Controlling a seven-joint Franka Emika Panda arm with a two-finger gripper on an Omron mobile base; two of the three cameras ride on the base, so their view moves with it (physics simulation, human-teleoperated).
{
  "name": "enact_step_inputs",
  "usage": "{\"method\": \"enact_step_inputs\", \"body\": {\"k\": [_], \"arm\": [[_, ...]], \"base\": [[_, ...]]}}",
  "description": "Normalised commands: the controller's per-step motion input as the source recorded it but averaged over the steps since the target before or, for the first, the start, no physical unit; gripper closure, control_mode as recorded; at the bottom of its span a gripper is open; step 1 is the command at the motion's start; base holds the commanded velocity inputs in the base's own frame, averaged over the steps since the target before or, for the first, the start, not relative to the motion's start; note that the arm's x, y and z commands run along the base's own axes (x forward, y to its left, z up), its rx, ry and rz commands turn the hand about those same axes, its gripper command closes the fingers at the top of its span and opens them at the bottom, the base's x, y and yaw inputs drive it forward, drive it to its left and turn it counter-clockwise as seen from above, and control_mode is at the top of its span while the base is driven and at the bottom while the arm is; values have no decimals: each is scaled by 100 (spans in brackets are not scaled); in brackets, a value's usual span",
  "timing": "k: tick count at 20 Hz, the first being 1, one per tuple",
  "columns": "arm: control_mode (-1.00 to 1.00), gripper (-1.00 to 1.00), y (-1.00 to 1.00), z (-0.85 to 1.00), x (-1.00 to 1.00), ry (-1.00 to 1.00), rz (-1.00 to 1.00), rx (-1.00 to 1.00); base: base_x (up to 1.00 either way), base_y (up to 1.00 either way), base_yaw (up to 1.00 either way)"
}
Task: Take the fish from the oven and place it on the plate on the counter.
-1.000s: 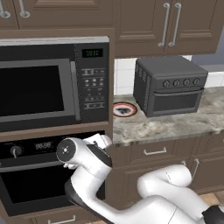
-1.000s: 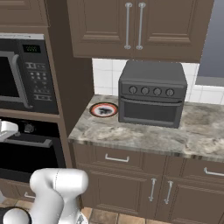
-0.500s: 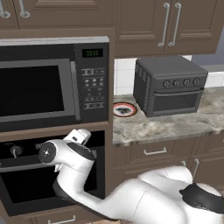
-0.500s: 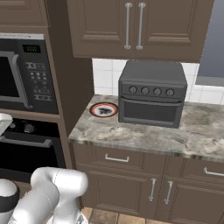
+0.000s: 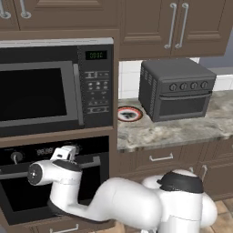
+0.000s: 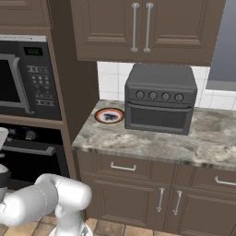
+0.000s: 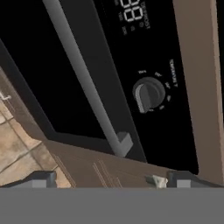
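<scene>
Dark finger tips of my gripper (image 7: 111,178) stand spread wide with nothing between them, poised near the oven (image 5: 54,182) front, whose door is shut. My hand view gives me the silver bar handle (image 7: 83,83) running diagonally, one knob (image 7: 148,94) beside it and a strip of brown cabinet wood at the door's edge (tilted, so no true up). From the base views I get the plate (image 6: 109,115) on the counter (image 6: 152,140), just beside the toaster oven (image 6: 160,97), with bare stone in front. The fish I cannot see.
</scene>
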Motion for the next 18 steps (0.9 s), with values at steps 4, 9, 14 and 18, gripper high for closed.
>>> {"method": "enact_step_inputs", "body": {"k": [4, 9, 14, 18], "arm": [[-100, -100, 4, -77, 9, -7, 13, 0], [-100, -100, 0, -27, 12, -16, 5, 0], [-100, -100, 0, 0, 31, -5, 0, 0], [-100, -100, 1, 0, 39, 0, 0, -1]], "base": [[0, 0, 0], [0, 0, 0], [0, 0, 0], [0, 0, 0]]}}
